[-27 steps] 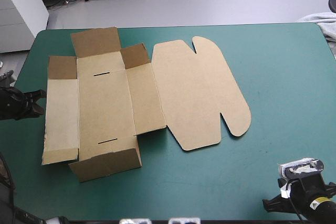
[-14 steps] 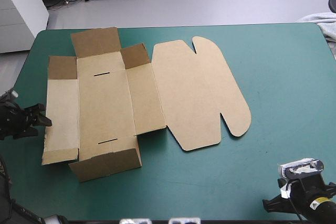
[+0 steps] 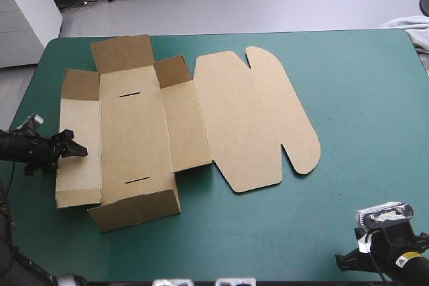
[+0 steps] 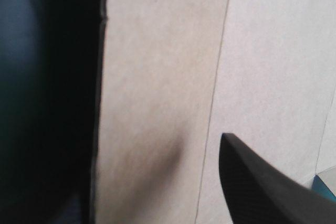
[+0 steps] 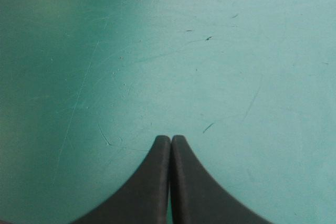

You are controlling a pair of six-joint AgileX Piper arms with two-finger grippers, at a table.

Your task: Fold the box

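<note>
One box was judged light, stiff — best gripped at flap edges | left gripper was seen parted, frame's mid-left | right gripper pressed together

The box is brown board, an even light tan across its wide flat panels and its rounded lid. The small raised flaps at its far end and the near wall show a darker brown. Two short dark slots mark the middle panel, and thin darker crease lines run between the panels. In the left wrist view the board is plain and unprinted, with a dark shadow along one edge. The cover is a plain teal-green, and close to it shows fine pale and dark scratches. The left gripper and the right gripper have plain black fingers.
</note>
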